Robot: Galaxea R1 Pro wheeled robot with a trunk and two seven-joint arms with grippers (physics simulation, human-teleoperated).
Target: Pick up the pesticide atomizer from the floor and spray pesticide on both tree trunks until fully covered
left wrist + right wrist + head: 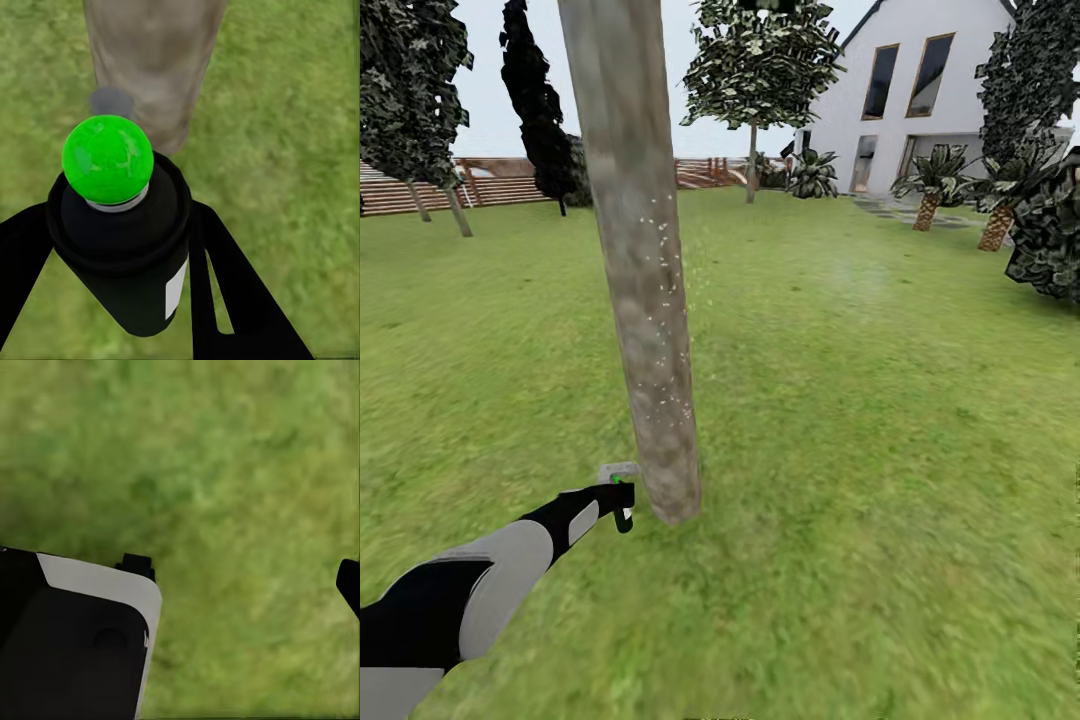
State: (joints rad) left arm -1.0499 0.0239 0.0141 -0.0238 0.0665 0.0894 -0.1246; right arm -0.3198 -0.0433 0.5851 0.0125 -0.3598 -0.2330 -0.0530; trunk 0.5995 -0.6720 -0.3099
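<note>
A tree trunk (645, 300) of mottled grey-brown bark rises close in front of me, flecked with small white specks around its middle. My left gripper (622, 503) is low beside the trunk's foot, shut on the pesticide atomizer (124, 247), a black bottle with a round green cap (109, 157). The cap points at the trunk (154, 60), a short way off. The black fingers (240, 300) stand on both sides of the bottle. My right gripper (241, 574) hangs open over bare grass. A second tree (752, 150) with a leafy canopy stands far back on the lawn.
The lawn (880, 420) spreads wide to the right. A white house (920, 90) and palm-like plants (930, 190) are at the back right, dark conifers (540, 110) and a slat fence (490, 185) at the back left. A small grey patch (618, 468) lies by the trunk's foot.
</note>
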